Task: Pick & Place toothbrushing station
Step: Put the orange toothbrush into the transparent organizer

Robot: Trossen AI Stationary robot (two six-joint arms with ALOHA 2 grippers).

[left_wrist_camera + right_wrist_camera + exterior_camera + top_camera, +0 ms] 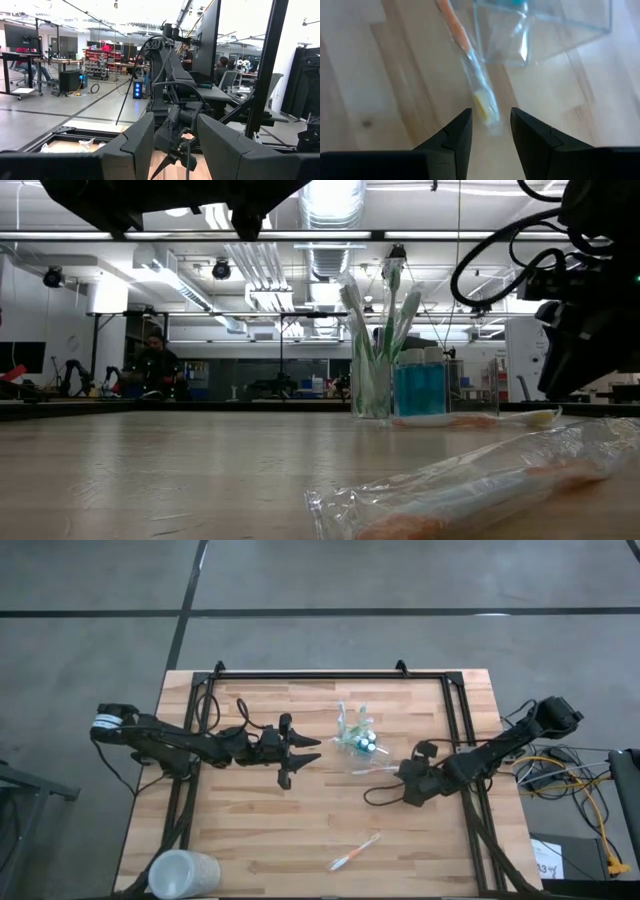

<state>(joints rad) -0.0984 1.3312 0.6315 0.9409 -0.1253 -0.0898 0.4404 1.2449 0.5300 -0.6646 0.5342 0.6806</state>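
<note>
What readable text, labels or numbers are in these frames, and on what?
None can be read.
Blue tubes in the toothbrushing station: any print is too small to read.
Wrapped toothbrush lying near the low camera: the wrapper shows no legible print.
Wrapped toothbrush in front of the right pincer: blurred, no legible print.
Frosted cup: no marking visible.
Room behind the table: signs and screens too far off to read.

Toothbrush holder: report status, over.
Left gripper open, idle. Right gripper open above wrapped toothbrush beside holder. Nothing blocking.

2 dark arms [180, 743], blk cables
</note>
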